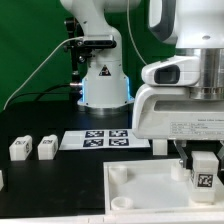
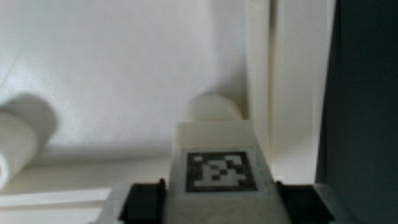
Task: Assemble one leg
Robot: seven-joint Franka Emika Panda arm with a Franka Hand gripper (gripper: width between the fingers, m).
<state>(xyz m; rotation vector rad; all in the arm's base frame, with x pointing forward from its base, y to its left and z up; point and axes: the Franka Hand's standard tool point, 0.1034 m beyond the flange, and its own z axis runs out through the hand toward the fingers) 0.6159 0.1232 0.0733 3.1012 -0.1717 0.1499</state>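
Note:
My gripper (image 1: 203,165) is shut on a white leg (image 1: 203,175) with a marker tag on its face, holding it upright over the right side of the large white square panel (image 1: 150,195). In the wrist view the leg (image 2: 221,160) sits between the black fingers (image 2: 146,200), its far end next to a round corner socket (image 2: 217,104) of the panel (image 2: 125,60). I cannot tell whether the leg touches the panel. Two more legs (image 1: 21,149) (image 1: 47,148) lie on the black table at the exterior view's left.
The marker board (image 1: 103,139) lies behind the panel, in front of the robot base (image 1: 103,85). Another small white part (image 1: 160,146) lies beside my gripper. The panel has raised sockets near its corners (image 1: 120,176). The table's black surface shows past the panel's edge (image 2: 365,100).

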